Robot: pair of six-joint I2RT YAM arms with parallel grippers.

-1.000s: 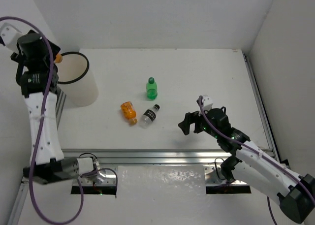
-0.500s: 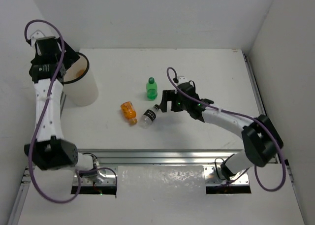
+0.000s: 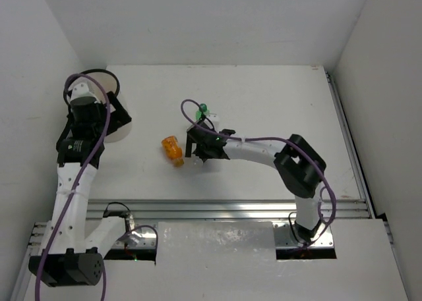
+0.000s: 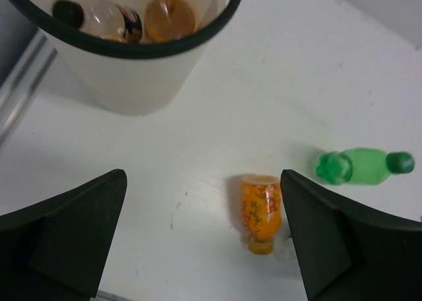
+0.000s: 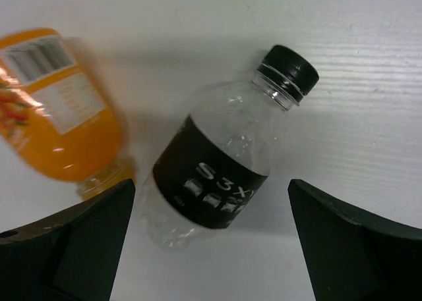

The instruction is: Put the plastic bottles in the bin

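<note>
The right gripper [image 5: 211, 248] hangs wide open and empty over the clear bottle [image 5: 217, 176] mid-table, beside the orange bottle [image 5: 62, 110]. Next it must drop and close. The left gripper [image 4: 204, 242], open and empty, hovers by the far-left bin [image 4: 132, 77].

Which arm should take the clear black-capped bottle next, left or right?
Right. Its open hand hangs directly over the clear black-capped bottle, a finger on each side. The left hand, also open, is over by the bin, farther from that bottle.
</note>
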